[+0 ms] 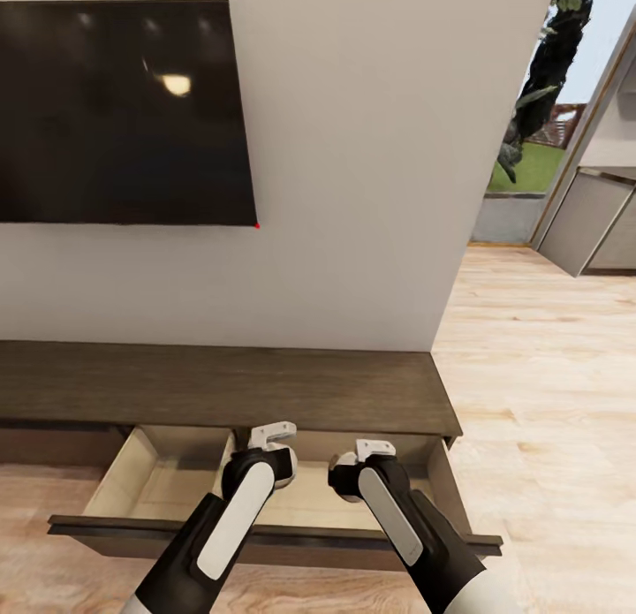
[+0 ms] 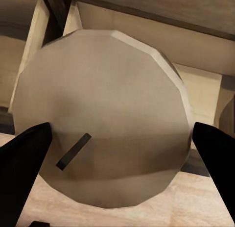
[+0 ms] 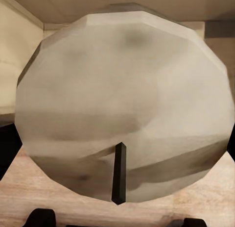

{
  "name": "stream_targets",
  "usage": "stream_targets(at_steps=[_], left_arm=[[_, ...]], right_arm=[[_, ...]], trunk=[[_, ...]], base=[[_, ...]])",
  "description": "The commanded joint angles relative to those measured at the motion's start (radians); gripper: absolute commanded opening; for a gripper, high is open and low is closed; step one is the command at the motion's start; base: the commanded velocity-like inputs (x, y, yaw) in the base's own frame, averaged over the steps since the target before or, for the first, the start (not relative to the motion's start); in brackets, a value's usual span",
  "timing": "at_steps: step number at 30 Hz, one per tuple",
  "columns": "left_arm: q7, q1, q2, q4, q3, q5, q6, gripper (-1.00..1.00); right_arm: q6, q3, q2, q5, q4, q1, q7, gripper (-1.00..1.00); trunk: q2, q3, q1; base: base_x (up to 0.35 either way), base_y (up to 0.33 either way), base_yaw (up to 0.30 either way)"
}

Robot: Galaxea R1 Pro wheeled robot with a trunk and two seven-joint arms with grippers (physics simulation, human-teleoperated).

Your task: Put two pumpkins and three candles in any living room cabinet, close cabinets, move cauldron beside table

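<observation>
A white wall with a dark flat screen (image 1: 124,110) rises over the long dark brown wooden cabinet (image 1: 221,384), whose pale-lined drawer (image 1: 159,481) stands pulled out. My left gripper (image 2: 117,138) is clamped on a stubby grey-tan candle (image 2: 105,114), its black fingers (image 2: 24,158) against its sides. My right gripper (image 1: 367,459) grips a second grey-tan candle (image 3: 122,104). Both hover over the drawer.

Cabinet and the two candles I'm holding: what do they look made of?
Cabinet: dark brown wood, matte, visible grain; open drawer insides pale, probably light wood. Left candle and right candle: grey-tan, dull, faceted, likely wax; each has a dark wick.
</observation>
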Motion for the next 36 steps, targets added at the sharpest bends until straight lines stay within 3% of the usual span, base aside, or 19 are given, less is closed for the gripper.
stream_targets(at_steps=[1,11,19,36], left_arm=[[0.01,-0.001,-0.002,0.002,-0.004,0.001,-0.002,-1.0],[0.011,-0.001,-0.007,0.023,-0.018,-0.02,-0.048,-1.0],[0.011,-0.001,-0.007,0.024,-0.039,-0.021,-0.051,-1.0],[0.009,-0.001,-0.006,0.024,-0.047,-0.024,-0.051,-1.0]], right_arm=[[0.002,0.002,0.0,-0.01,-0.001,-0.001,-0.011,-1.0],[0.004,0.001,-0.002,-0.009,-0.002,-0.001,-0.01,-1.0],[0.004,0.0,-0.002,-0.011,-0.001,-0.001,-0.008,-1.0],[0.001,0.0,-0.002,-0.013,0.001,-0.001,-0.008,-1.0]], trunk=[[-0.008,-0.004,0.004],[-0.078,-0.035,0.042],[-0.134,-0.061,0.073],[-0.253,-0.114,0.138]], base=[[0.0,0.0,0.0],[0.0,0.0,0.0],[0.0,0.0,0.0],[0.0,0.0,0.0]])
